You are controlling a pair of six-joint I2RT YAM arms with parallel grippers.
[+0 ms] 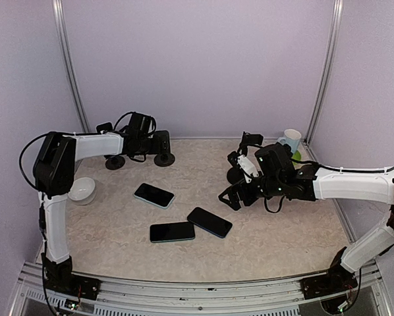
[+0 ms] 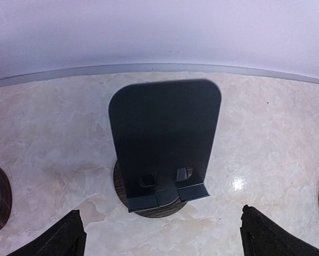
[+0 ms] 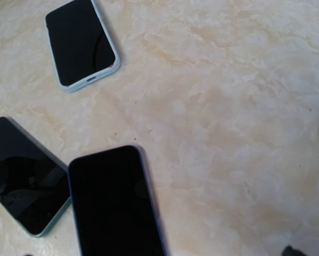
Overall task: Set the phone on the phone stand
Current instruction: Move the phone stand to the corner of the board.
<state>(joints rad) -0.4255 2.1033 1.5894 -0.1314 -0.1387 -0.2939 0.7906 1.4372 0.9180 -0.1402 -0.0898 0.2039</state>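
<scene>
- A far phone [image 1: 153, 195], a near phone [image 1: 172, 232] and a right phone [image 1: 209, 222] lie flat, screens up, in a loose cluster in the middle of the table [image 1: 282, 243]. None is on a stand, so we judge the task not yet begun.
- The stand [image 2: 165, 138] is at the far left, close to the back wall. It is upright on a round base, its plate leaning back and its lip turned toward the near side. The plate is bare, ready for a phone to rest against it and sit on the lip.
- The left gripper [image 2: 162, 234] is just in front of this stand with its fingers spread wide and nothing between them. It is moving, though no phone is within its reach at that spot.
- The right gripper [image 1: 233, 181] hangs over the right of the table, also spread wide and empty. Its camera looks down on all three phones, but it is standing still.
- The right phone is the closest to it: just left of the right gripper and a little nearer, not touching. The other two lie further left.
- From the left gripper, all three phones lie well apart, on its near right.
- The stand is far and left of the phones, well apart, so a picked phone must be carried across the table.
</scene>
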